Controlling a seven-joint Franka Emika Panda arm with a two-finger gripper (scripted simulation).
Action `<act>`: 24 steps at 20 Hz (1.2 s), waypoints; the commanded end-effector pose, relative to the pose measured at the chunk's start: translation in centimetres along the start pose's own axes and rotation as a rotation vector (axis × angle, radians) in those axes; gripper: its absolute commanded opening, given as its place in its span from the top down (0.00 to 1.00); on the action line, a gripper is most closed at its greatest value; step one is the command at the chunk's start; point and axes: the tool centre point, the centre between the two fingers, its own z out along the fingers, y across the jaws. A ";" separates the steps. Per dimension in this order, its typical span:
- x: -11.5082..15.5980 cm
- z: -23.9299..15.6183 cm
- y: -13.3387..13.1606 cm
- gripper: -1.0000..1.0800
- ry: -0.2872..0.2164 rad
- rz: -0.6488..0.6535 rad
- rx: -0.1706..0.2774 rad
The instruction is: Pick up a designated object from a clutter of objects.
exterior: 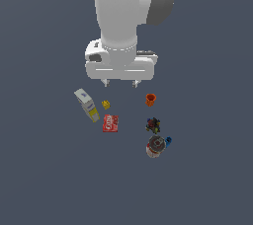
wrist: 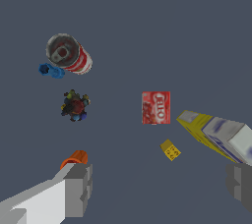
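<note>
The designated object is a long carton [exterior: 86, 104] with a white-grey upper part, a small blue mark and a yellow lower end; it lies on the floor at the exterior view's left and shows in the wrist view [wrist: 216, 136]. My gripper [exterior: 119, 83] hangs above the clutter, open and empty, its fingers [wrist: 78, 188] spread wide. The carton lies beside one finger, below it. The tiny yellow block [exterior: 105, 104] and flat red packet [exterior: 110, 123] lie near the carton.
An orange cup [exterior: 150, 99], a dark multicoloured lump [exterior: 153, 125], a round grey-red can [exterior: 155, 146] and a small blue piece [exterior: 168, 142] lie at the exterior view's right. The arm's white body [exterior: 126, 17] fills the upper middle.
</note>
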 end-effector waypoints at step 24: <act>-0.1 0.4 -0.5 0.04 -0.003 -0.082 0.025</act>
